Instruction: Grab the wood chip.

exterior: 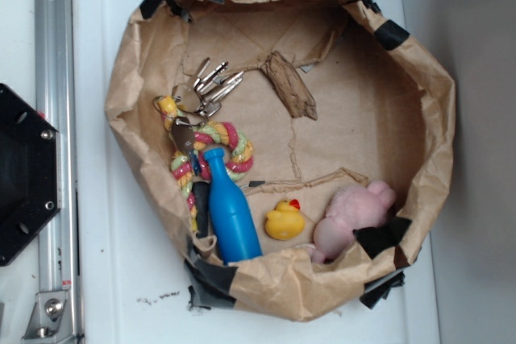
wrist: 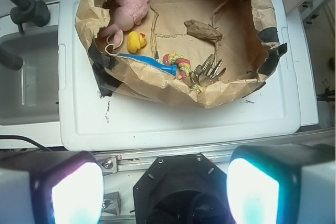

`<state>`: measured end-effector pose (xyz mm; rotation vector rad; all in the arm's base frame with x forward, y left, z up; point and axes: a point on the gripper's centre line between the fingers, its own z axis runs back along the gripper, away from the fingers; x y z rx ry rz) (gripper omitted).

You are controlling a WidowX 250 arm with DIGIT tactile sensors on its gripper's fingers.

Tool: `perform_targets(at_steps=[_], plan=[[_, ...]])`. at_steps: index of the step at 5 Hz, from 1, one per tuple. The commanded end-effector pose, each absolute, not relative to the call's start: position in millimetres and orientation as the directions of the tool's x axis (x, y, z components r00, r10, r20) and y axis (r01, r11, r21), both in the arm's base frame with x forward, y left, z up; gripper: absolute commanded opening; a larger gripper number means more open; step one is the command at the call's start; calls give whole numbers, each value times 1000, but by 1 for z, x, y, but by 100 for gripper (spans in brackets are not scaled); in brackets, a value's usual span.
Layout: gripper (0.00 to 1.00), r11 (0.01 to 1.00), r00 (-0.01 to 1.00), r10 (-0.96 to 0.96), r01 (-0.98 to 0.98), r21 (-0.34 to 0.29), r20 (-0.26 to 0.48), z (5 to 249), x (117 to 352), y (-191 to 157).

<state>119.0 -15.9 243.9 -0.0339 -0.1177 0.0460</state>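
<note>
Claw (wrist: 165,187) gaping, seen only by wrist; wood chip (exterior: 290,84) untouched

paper bin (exterior: 129,86) (wrist: 157,85): crumpled brown paper wall, black tape patches on rim, sits on white surface (exterior: 121,279) (wrist: 157,124)
keys (exterior: 211,84) (wrist: 209,71): silver bunch, fanned out, touching rope toy
rope toy (exterior: 230,147) (wrist: 178,61): pink/yellow/green braid, looped at the bottle's cap end
blue bottle (exterior: 230,211) (wrist: 144,62): lying against bin wall
rubber duck (exterior: 285,220) (wrist: 136,41): yellow, between bottle and plush
pink plush (exterior: 353,215) (wrist: 130,9): against the wall
sink (wrist: 29,82): beside white surface, dark faucet (wrist: 23,6) above
</note>
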Motion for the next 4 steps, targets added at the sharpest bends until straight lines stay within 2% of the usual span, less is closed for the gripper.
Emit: perform_targets(at_steps=[1,2,3,4], plan=[[100,998,992,48,-44,-37,117,244,119,-16],[100,988,991,-97,84,132,93,229,169,34],[100,942,948,-309,295,157,76,208,228,48],[100,863,872,-487,470,186,57,166,257,42]])
